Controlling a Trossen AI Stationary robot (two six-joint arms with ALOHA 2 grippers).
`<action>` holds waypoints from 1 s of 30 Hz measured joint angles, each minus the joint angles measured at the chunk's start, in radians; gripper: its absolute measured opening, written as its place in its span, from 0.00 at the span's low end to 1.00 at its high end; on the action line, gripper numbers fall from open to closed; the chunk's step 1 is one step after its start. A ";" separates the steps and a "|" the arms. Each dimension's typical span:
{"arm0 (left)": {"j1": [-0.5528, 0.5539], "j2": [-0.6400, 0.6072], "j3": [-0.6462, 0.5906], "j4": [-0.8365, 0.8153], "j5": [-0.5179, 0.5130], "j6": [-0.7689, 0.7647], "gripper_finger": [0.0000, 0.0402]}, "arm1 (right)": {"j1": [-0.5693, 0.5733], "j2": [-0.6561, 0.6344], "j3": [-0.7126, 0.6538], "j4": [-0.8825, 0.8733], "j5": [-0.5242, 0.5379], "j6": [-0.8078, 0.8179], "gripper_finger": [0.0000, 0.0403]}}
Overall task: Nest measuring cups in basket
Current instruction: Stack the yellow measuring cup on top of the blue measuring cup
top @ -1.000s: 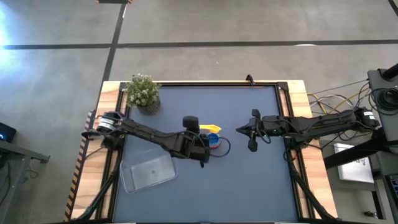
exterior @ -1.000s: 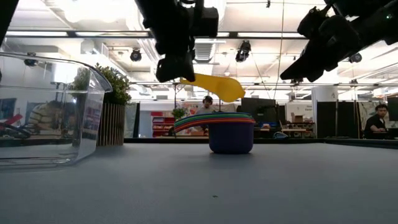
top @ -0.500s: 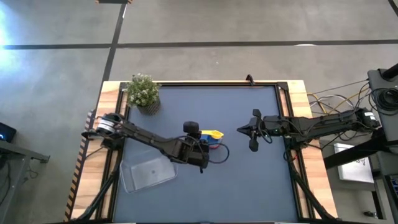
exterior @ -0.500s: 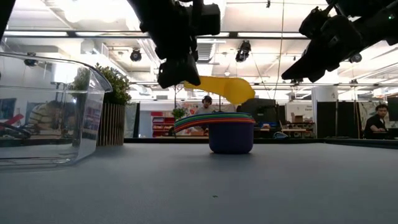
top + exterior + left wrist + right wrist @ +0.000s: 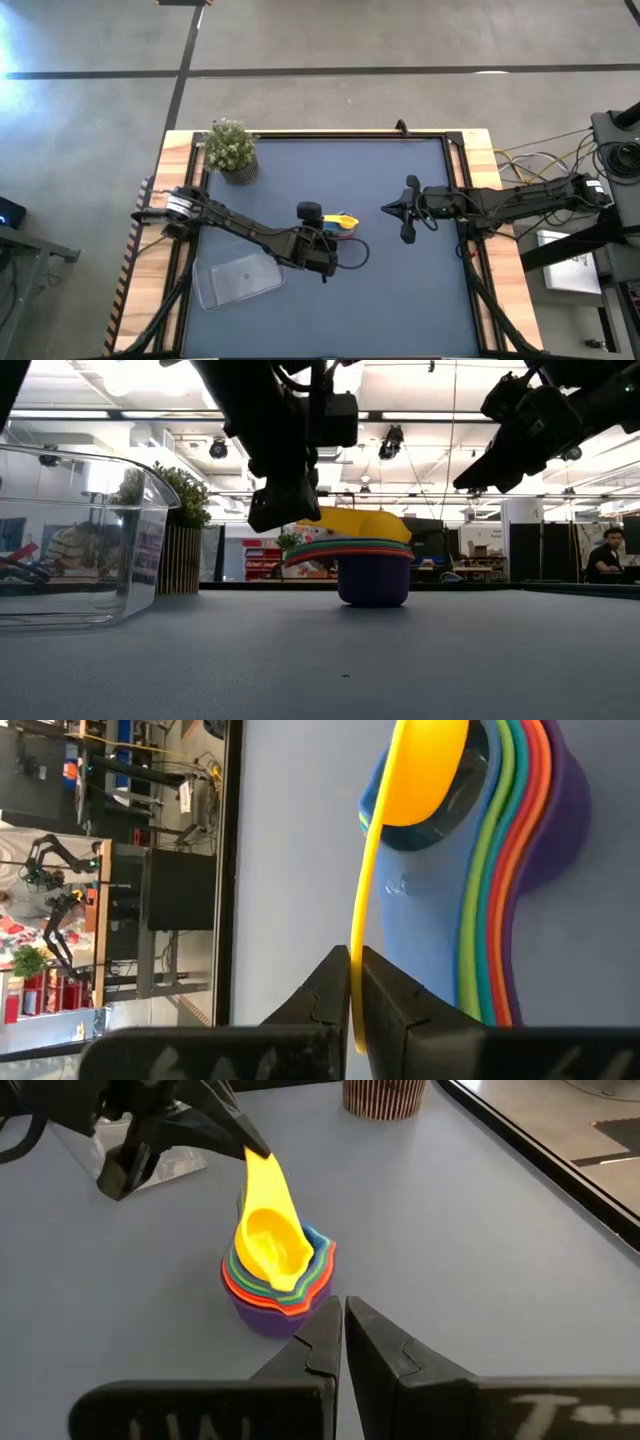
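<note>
A stack of nested measuring cups [image 5: 340, 231] [image 5: 373, 572] [image 5: 275, 1295], purple at the bottom, stands by its base at the table's middle. My left gripper [image 5: 322, 237] [image 5: 355, 1010] [image 5: 283, 503] is just left of the stack, shut on the yellow cup [image 5: 362, 523] [image 5: 268, 1238], whose bowl [image 5: 425, 770] is at the top of the stack. The clear basket [image 5: 238, 277] [image 5: 80, 540] lies flat near the left near corner with nothing in it. My right gripper [image 5: 403, 211] [image 5: 343, 1315] hovers shut to the right of the stack, above the table. My left gripper pinches the yellow cup's handle near its free end [image 5: 357, 982] between its two fingertips [image 5: 332, 988]. The fingers slant down from the table's left and lie along the handle. The cup is tilted, handle end raised, with its bowl in the mouth of the top cup of the stack.
A small potted plant [image 5: 231, 148] [image 5: 178, 530] stands at the far left corner. A raised black rim [image 5: 340, 135] frames the grey mat. Bare mat lies on the near side and to the right of the stack.
My left gripper has moved down and a little toward the near edge, staying shut on the yellow cup's handle. The yellow cup has come down from above the stack, and its bowl now sits at the stack's top.
</note>
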 joint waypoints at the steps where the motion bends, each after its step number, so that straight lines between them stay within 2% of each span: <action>1: 0.000 0.001 0.000 0.000 0.001 0.000 0.00 | 0.000 0.000 -0.001 0.000 0.000 0.000 0.02; 7: 0.000 -0.006 0.000 -0.019 0.013 0.002 0.00 | 0.000 0.000 -0.002 0.000 0.000 0.000 0.02; 13: 0.001 -0.011 0.001 -0.024 0.187 0.023 0.04 | 0.000 0.000 -0.002 0.000 0.000 0.000 0.02; 19: 0.000 -0.018 0.002 -0.029 0.319 -0.020 0.23 | 0.000 0.000 -0.002 0.000 0.000 0.004 0.02; 25: 0.000 -0.025 0.038 -0.029 0.297 -0.036 0.43 | 0.000 0.000 -0.002 0.001 -0.001 0.004 0.02; 30: 0.013 -0.027 0.056 -0.030 0.292 -0.037 0.53 | 0.000 0.000 -0.002 0.001 -0.003 0.014 0.02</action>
